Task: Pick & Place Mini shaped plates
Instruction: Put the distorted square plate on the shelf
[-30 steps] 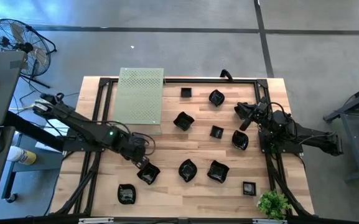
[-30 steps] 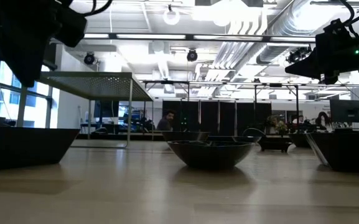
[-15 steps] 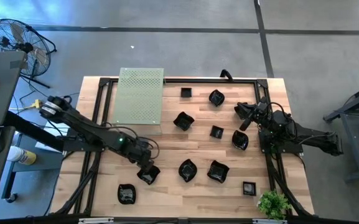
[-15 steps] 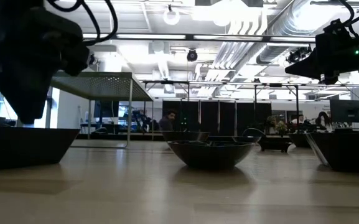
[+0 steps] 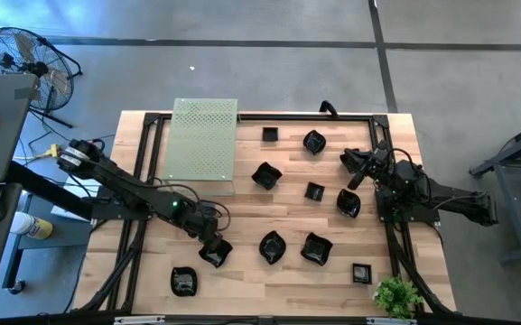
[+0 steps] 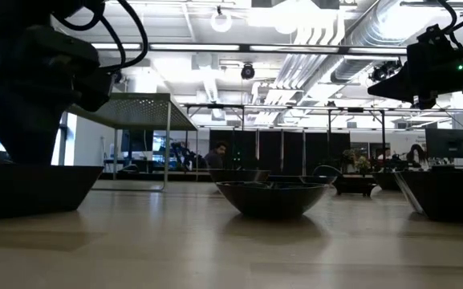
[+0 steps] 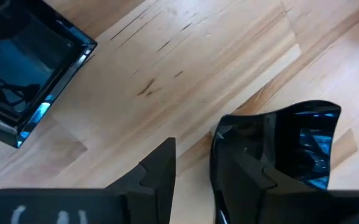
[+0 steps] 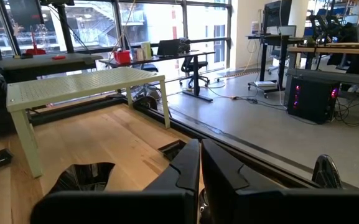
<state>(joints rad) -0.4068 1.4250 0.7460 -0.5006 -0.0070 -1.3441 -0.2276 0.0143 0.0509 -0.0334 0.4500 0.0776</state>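
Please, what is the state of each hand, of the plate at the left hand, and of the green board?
left hand: open, low beside the wavy plate
wavy plate: upright on the table, not gripped
right hand: shut, empty, raised
green board: standing on its legs

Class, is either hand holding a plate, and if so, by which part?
Nothing is held. The left hand is open at the rim of a plate; the right hand is shut, empty.
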